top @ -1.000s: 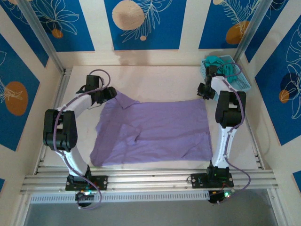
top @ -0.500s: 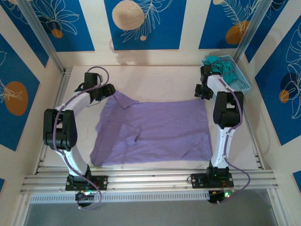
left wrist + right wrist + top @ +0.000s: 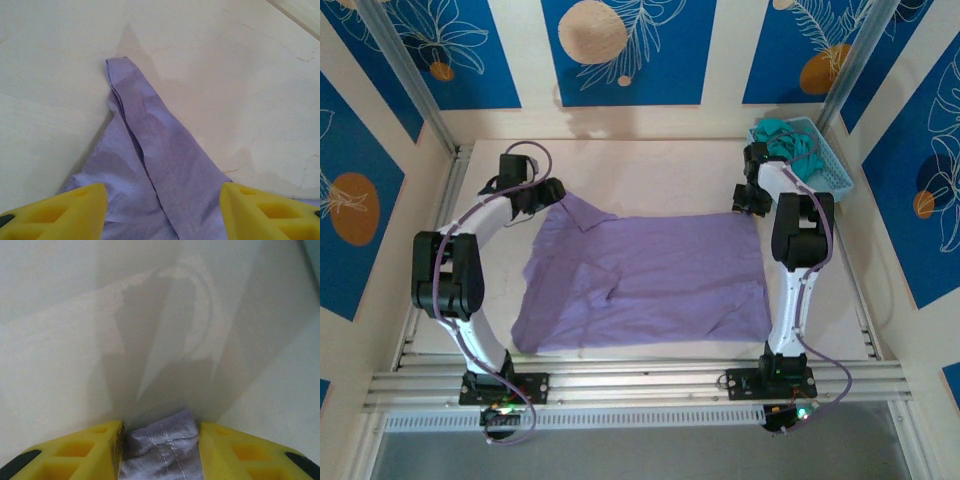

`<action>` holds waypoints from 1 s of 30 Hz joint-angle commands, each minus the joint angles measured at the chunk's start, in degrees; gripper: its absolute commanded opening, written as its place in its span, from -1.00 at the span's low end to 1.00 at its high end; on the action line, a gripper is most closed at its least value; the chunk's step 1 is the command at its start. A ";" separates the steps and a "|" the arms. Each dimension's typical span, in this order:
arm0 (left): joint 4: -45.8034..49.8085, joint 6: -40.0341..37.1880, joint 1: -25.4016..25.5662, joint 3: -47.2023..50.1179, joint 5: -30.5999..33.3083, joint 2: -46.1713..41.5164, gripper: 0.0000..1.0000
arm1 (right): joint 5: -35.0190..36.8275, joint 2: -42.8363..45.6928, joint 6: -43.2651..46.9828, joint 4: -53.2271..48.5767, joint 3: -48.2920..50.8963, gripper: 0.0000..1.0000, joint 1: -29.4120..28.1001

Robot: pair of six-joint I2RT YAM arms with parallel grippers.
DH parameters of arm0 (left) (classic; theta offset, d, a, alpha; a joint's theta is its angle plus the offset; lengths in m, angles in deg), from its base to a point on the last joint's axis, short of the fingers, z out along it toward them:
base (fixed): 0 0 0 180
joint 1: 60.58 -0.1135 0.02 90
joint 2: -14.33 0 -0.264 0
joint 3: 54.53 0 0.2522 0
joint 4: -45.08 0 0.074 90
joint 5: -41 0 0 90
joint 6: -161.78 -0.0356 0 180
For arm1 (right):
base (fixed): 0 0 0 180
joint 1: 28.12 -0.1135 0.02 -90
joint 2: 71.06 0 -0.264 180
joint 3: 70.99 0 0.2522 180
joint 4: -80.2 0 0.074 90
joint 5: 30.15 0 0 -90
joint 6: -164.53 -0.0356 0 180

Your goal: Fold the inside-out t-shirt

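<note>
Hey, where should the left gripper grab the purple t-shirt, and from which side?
Grip the pointed far-left corner of the t-shirt. It lies doubled over and flat on the table, and the open left gripper straddles it, so coming straight down from above looks best.

The far half of the desk (image 3: 650,165) lies bare, an open lane between the two arms. The t-shirt (image 3: 650,270) spreads flat and low across the middle. In the far right corner a blue basket (image 3: 835,172) heaped with teal cloth (image 3: 782,132) sits just beside the right claw (image 3: 742,198). Side walls (image 3: 380,230) hem the desk, and a metal rail (image 3: 640,380) bars its near edge.
</note>
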 commanded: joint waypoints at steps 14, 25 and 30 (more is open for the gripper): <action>7.41 -4.02 -2.57 -13.37 4.40 12.29 0.22 | -1.35 -1.17 2.01 0.21 -0.91 -0.78 0.32; 16.76 -6.44 -2.61 -32.97 -0.54 28.52 0.09 | -1.84 0.73 2.89 1.46 0.28 -0.87 0.37; 20.41 -7.40 -1.82 -39.59 -1.80 33.60 -0.01 | -2.58 1.11 2.79 2.04 0.91 -0.87 0.43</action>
